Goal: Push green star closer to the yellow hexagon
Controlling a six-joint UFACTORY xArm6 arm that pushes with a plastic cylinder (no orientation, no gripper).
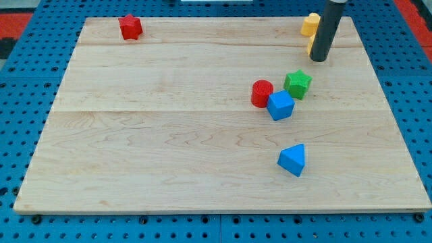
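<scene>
The green star (298, 84) lies right of the board's middle, touching a blue cube (281, 105) below it, with a red cylinder (262, 93) to its left. A yellow hexagon (310, 25) sits at the view's top right. A second yellow block (310, 46) just below it is mostly hidden behind my rod. My tip (320, 59) rests on the board right beside these yellow blocks, above and slightly right of the green star, with a small gap between them.
A red block (130, 27) sits at the view's top left. A blue triangular block (293, 160) lies toward the view's bottom right. The wooden board (169, 148) rests on a blue pegboard (20, 88).
</scene>
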